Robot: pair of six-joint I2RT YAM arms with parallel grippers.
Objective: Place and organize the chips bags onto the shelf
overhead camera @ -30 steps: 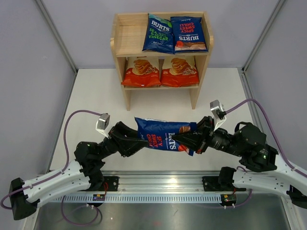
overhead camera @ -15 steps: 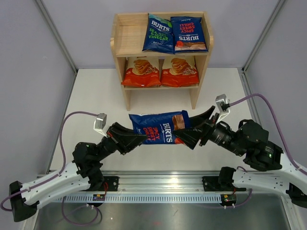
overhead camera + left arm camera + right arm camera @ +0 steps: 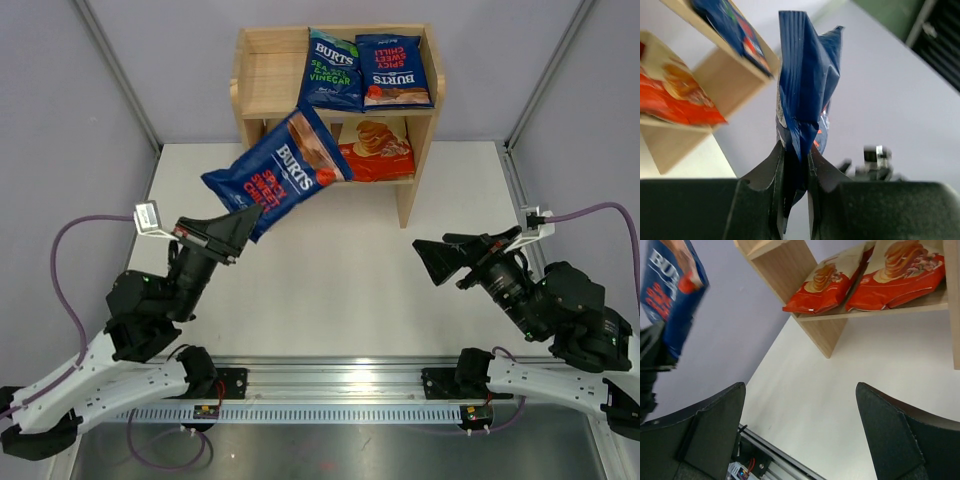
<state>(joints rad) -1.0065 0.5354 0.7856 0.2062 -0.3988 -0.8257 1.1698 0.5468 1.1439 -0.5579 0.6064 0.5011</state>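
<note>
Top external: right fingers [image 3: 447, 248] have let go and backed off toward the right edge of the counter [image 3: 330, 280], spread wide, empty. Left fingers [image 3: 232, 228] alone pinch the bag [image 3: 275, 172] by its end, raised before the shelf [image 3: 268, 75], left side. Handover looks done; placing is next.

The blue bag [image 3: 278, 172] pinched in the left gripper [image 3: 250, 218] reads "BURTS SPICY SWEET CHILLI"; beyond its far end, the green-lettered bag [image 3: 330, 68] shows "BURTS" and "VINEGAR"; the red-accented bag [image 3: 393, 70] beside that, upside down, "BURTS SPICY SWEET CHILLI".
</note>
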